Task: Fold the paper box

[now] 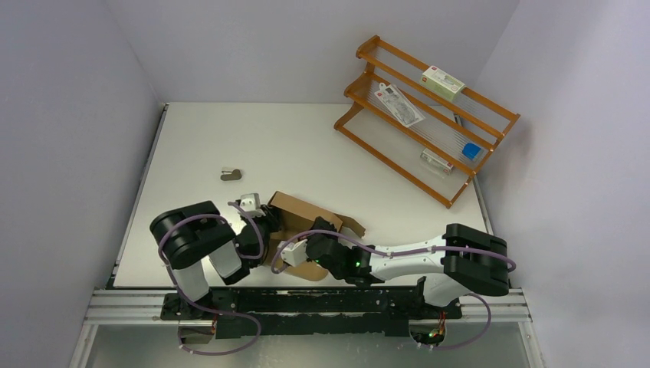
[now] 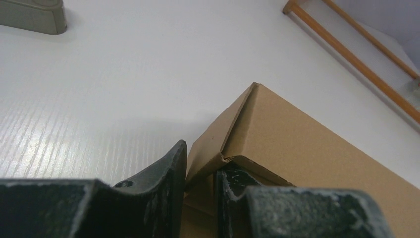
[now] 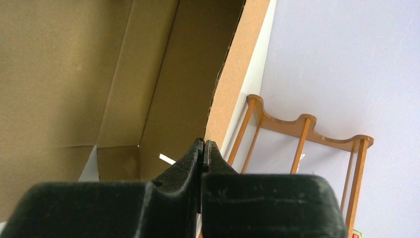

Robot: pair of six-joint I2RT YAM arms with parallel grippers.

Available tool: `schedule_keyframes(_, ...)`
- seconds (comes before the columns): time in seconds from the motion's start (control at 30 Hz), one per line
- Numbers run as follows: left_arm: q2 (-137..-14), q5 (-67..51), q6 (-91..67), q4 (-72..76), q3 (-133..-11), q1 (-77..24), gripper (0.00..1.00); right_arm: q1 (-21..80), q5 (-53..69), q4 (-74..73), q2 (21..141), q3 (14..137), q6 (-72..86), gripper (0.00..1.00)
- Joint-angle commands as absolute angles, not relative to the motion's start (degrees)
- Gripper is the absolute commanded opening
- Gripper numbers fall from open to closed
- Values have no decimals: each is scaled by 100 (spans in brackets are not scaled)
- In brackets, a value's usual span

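Note:
The paper box (image 1: 303,211) is brown cardboard, partly folded, with raised walls, near the table's front centre. My left gripper (image 1: 267,230) is at its left corner. In the left wrist view its fingers (image 2: 168,173) straddle a folded corner wall of the box (image 2: 297,144), and the gripper (image 2: 200,161) is shut on it. My right gripper (image 1: 305,247) is at the box's far side. In the right wrist view the gripper (image 3: 203,145) is pinched shut on the edge of an upright wall of the box (image 3: 163,84), with the box's inside to the left.
An orange wooden rack (image 1: 429,115) stands at the back right, holding small white packages (image 1: 442,80) and a blue item (image 1: 471,151). It also shows in the right wrist view (image 3: 302,126). A small grey object (image 1: 230,174) lies on the white table (image 1: 230,138) behind the left arm.

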State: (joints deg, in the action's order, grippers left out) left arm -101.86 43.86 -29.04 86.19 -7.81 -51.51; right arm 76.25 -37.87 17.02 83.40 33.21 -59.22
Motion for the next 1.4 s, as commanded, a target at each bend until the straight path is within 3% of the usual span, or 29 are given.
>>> schedule_keyframes(0.0, -9764, 5554, -3553, 9209, -1016, -5074, 18, 7680, -3594, 908, 8466, 3165, -5572, 0)
schedule_keyframes(0.17, -9183, 6037, -4126, 7687, -1223, -5089, 17, 7677, -3532, 983, 8431, 3168, -5527, 0)
schedule_keyframes(0.3, -8921, 6080, -4581, 6409, -1458, -5089, 22, 7675, -3467, 1002, 8389, 3153, -5489, 0)
schedule_keyframes(0.6, -9683, 4910, -3096, 9321, -815, -5089, 43, 7609, -3359, 1320, 8347, 3041, -5575, 0)
schedule_keyframes(1.0, -8412, 4138, -2648, 8331, -247, -5088, 68, 7533, -3409, 1735, 8440, 2966, -5833, 4)
schedule_keyframes(1.1, -7709, 3868, -2681, 7570, -72, -5088, 71, 7479, -3383, 1888, 8435, 2955, -5992, 6)
schedule_keyframes(1.37, -4521, 3624, -2922, 3607, -114, -5089, 73, 7241, -3202, 2234, 8581, 3041, -6408, 7)
